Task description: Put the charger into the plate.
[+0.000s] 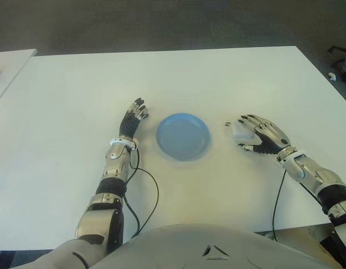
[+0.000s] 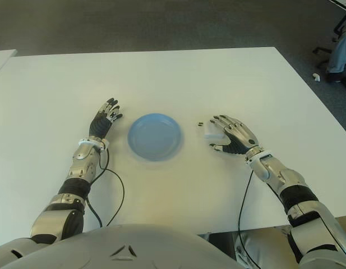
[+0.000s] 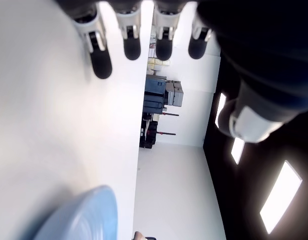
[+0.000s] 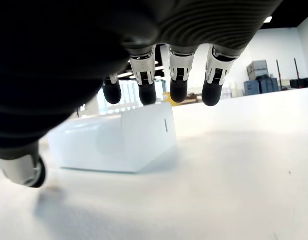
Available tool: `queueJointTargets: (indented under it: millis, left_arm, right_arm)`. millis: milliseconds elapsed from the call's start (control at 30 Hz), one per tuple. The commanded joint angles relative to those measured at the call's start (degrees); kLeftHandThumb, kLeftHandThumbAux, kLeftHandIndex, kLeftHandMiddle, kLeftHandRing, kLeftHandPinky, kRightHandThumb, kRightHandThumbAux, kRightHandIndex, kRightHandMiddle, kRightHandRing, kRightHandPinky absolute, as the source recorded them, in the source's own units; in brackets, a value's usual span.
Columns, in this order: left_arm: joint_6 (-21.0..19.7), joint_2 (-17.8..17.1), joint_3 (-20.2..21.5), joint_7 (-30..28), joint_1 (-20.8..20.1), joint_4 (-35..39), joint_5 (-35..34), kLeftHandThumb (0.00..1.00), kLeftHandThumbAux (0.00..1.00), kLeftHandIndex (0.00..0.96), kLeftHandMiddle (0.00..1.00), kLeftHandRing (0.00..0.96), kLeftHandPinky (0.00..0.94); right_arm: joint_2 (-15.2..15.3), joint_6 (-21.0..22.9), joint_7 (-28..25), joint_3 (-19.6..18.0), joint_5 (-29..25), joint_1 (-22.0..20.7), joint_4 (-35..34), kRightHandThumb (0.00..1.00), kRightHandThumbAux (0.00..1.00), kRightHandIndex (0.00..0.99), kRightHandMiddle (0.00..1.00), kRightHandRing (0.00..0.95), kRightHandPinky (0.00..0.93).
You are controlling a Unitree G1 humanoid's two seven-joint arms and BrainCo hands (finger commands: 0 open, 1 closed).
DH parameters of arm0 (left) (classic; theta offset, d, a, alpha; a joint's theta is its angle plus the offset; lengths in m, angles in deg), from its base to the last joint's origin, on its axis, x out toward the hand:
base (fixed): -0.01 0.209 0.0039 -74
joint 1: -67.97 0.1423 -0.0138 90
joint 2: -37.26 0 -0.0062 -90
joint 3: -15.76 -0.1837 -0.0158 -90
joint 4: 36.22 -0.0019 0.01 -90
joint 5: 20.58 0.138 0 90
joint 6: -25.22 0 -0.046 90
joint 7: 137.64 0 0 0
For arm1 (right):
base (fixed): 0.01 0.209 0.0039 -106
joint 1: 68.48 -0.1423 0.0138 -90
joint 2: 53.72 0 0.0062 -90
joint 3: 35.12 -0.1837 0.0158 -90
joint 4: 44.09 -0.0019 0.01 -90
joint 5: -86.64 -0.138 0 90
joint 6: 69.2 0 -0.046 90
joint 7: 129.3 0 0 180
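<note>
White table (image 1: 217, 78) bears a white boxy charger (image 4: 114, 140) under right hand (image 1: 261, 136).

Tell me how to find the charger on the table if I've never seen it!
Find the round blue plate in the middle of the white table. On the plate's right side, the robot's right hand hovers with fingers spread. The charger is the small white block under those fingers, the only boxy thing there, not yet gripped.
</note>
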Motion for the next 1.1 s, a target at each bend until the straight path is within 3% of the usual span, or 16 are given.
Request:
queueJointTargets:
  millis: [33, 500, 1100]
  left_arm:
    - [-1.2, -0.2, -0.1, -0.9, 0.5, -2.4, 0.3, 0.000, 0.565, 0.000, 0.028, 0.000, 0.000]
    - [-0.8, -0.3, -0.2, -0.4, -0.2, -3.8, 0.7, 0.000, 0.568, 0.000, 0.032, 0.000, 0.000]
    - [-0.4, -0.2, -0.2, -0.3, -1.2, -5.6, 0.8, 0.000, 0.571, 0.006, 0.021, 0.000, 0.000]
  right_arm:
    - [-0.6, -0.4, 1.1, -1.4, 0.2, 0.4, -0.5, 0.020, 0.417, 0.000, 0.001, 0.000, 0.000]
    - [-0.8, -2.2, -2.7, -5.8, -3.3, -0.3, -2.2, 0.243, 0.208, 0.000, 0.000, 0.000, 0.000]
    - [-1.0, -4.0, -6.1, -6.8, -2.9, -1.9, -2.0, 0.276, 0.167, 0.000, 0.000, 0.000, 0.000]
